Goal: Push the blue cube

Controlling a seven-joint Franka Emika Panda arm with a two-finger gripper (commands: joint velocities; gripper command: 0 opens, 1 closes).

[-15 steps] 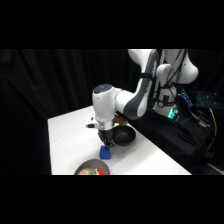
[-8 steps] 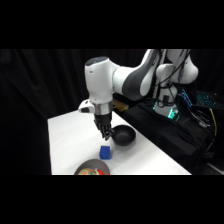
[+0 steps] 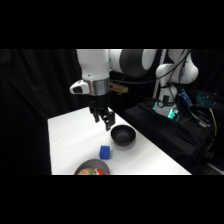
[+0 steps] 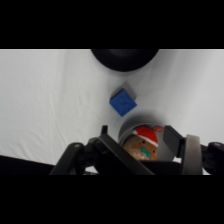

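Centre of side view: gripper [image 3: 104, 121] hangs above table [image 3: 70, 135], clear of everything; finger spacing — cannot tell. Blue cube [image 3: 105, 152] sits lower centre, between black bowl [image 3: 123, 135] and plate [image 3: 92, 167] at bottom edge, touching neither.

On the table [image 3: 70, 135], the cube [image 3: 105, 152] sits between the bowl [image 3: 123, 135] behind it and the plate [image 3: 92, 168] at the near edge, apart from both. The gripper [image 3: 103, 120] hangs above the table, just left of the bowl, well clear of the cube.
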